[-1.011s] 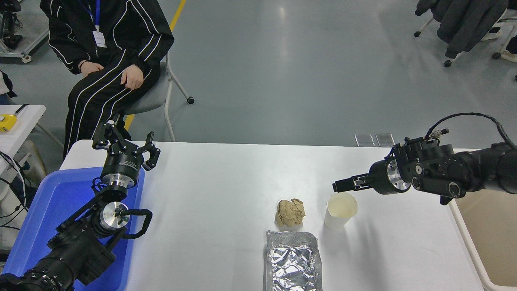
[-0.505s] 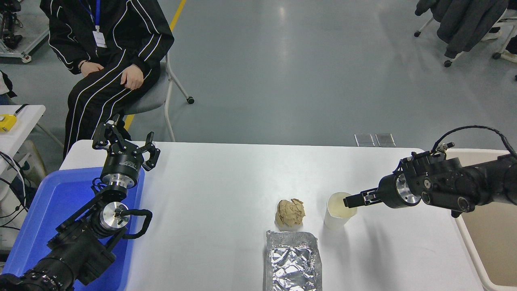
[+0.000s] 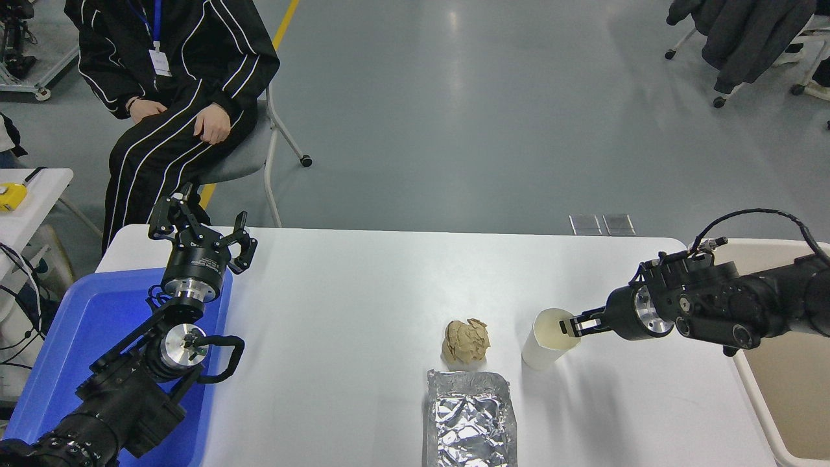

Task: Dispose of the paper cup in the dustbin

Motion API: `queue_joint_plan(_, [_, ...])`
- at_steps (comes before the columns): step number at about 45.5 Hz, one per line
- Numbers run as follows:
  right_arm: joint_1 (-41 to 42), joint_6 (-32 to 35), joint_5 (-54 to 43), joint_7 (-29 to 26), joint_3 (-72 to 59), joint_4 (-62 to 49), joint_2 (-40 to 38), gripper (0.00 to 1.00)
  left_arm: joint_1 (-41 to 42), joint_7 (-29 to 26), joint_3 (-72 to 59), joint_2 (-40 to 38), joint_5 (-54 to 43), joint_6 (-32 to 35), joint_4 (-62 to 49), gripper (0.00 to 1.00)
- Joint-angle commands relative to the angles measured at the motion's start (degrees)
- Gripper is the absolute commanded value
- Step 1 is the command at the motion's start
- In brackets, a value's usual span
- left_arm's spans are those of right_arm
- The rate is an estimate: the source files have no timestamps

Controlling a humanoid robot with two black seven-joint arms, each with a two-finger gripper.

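Paper cup [image 3: 543, 340] sits on the white surface [image 3: 363, 298] right of centre, tipped so its open mouth leans toward the right arm and its cream inside shows. Right pincer [image 3: 569, 326] reaches in from the right edge, level with the rim; its fingertips sit at the cup's right lip, one dark tip showing inside the mouth against the cream wall. The fingers look drawn close together over the rim, yet whether they truly pinch the paper cannot be told from this angle. The cup's base is on the surface or very near it.

Just left of the cup lies a crumpled brown paper ball [image 3: 465, 341], apart from it by a narrow gap. A silver foil tray [image 3: 471, 420] lies nearer the camera, just below the ball, running off the bottom edge.

The dustbin [image 3: 752, 383], beige with a thick pale rim, stands at the surface's right end, partly hidden under the right arm and cut off by the frame.

At the lower left the left pincer [image 3: 200, 228] is parked above a blue plastic tray [image 3: 71, 337], pointing away from the camera with its fingers spread and gripping nothing.

Beyond the far left corner a person [image 3: 170, 78] in dark striped clothing sits on a chair, hands resting on the lap.
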Motion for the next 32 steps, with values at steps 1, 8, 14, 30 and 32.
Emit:
queue_joint_plan(1, [-0.19,-0.06,-0.13,1.27,-0.19,-0.08,0.04,0.00,-0.05,0.01,0.00,0.00,0.00,0.04,0.00,1.00])
queue_joint_plan(8, [-0.19,-0.06,-0.13,1.36,-0.11,-0.08,-0.05,0.00,-0.05,0.01,0.00,0.00,0.00,0.04,0.00,1.00])
queue_joint_plan(14, [0.51,-0.23,-0.05,1.36,0.51,0.01,-0.31,0.00,-0.05,-0.08,0.00,0.00,0.00,0.04,0.00,1.00])
queue_joint_plan(30, [3.68,-0.15,0.83,1.36,10.88,-0.08,-5.67,0.00,-0.05,0.01,0.00,-0.09,0.00,0.04,0.00,1.00])
queue_joint_plan(32, [3.77,-0.06,0.92,1.36,11.75,-0.17,-6.20,0.00,-0.05,0.01,0.00,-0.09,0.00,-0.05,0.00,1.00])
